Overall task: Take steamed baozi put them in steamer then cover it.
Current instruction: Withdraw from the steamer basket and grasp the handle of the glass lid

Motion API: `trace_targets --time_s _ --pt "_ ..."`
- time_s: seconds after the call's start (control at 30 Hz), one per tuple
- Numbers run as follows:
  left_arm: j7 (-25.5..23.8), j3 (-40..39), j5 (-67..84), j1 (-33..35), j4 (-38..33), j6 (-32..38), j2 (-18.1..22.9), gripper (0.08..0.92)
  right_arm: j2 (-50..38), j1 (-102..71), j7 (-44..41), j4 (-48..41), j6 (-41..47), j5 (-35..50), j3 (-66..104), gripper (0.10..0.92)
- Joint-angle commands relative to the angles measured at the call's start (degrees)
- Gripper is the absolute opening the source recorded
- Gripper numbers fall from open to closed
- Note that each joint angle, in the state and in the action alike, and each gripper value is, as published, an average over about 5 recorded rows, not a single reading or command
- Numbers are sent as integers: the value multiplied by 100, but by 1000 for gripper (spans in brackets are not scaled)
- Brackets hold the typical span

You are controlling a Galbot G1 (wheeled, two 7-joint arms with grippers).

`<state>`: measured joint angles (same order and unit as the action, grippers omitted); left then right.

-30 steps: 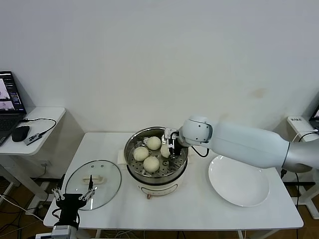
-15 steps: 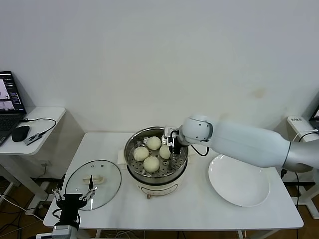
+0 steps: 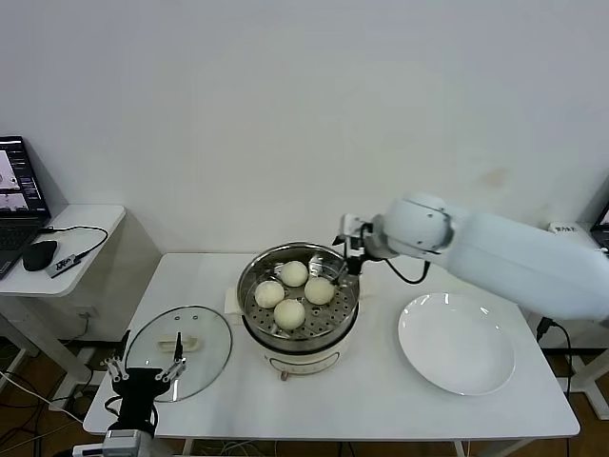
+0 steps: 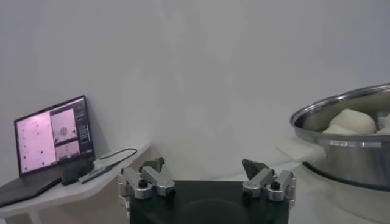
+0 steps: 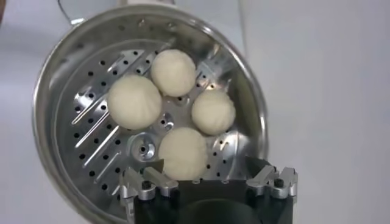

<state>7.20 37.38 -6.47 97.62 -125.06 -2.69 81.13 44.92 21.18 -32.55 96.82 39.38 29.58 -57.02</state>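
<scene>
The right gripper [image 3: 354, 249] hangs empty, jaws spread wide, above the steamer's [image 3: 253, 276] right rim, its arm reaching in from the right. Four steamed baozi [image 3: 289, 311] sit inside. The cover [image 3: 205, 335] lies left, by the left gripper [image 3: 145, 373], also open and empty.

The right gripper [image 3: 350, 249] lets go of the fourth cream-white round bun [image 3: 319, 289], spreads its fingers, and rises clear above the shiny stainless-steel steamer basket's [image 3: 255, 274] rim.

Even, soft, bright indoor light is seen throughout, with faint shadows cast beneath the steamer [image 3: 298, 307] on the table [image 3: 381, 390], glare caught on its polished rim, and the laptop screen [image 4: 53, 132] rendered washed-out.
</scene>
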Motion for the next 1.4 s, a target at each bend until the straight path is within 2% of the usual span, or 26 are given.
trace_targets --time_s 0.03,0.17,0.27,0.4,0.53,0.73,0.87,1.07,1.17,1.4 --pt "0 -56 -21 36 -48 7 -9 823 -2054 -2232 1459 1376 -786 376 2429 823" --pt "2 -84 -39 55 -59 17 -6 823 -2424 -5016 2161 1710 -1433 259 4948 823" --pt "7 -118 -61 66 -24 47 9 823 -2167 -7257 2518 1876 -1923 40 7164 823" --pt "19 -155 -103 93 72 130 43 823 -1021 -9260 2913 1964 -2801 -417 9257 823" --pt "46 -178 -120 97 201 198 56 823 428 -10124 2810 1925 -3673 -1045 10353 823" --pt "120 -228 -240 24 395 236 40 823 2268 -10588 2317 1871 -4322 -1314 11250 823" --pt "190 -315 -732 -71 550 378 -60 823 2958 -10708 2031 1763 -4490 -1242 11454 823" --pt "552 -208 -3510 -283 1179 1128 -268 823 3232 -11069 1633 1776 -4869 -989 11326 823" --pt "384 -34 -4666 -330 1434 1397 -439 823 3283 -11221 1460 1741 -5125 -866 11318 823" --pt "125 152 -6345 -475 1747 1386 -742 823 3537 -11477 1550 1428 -5518 -841 11235 823"
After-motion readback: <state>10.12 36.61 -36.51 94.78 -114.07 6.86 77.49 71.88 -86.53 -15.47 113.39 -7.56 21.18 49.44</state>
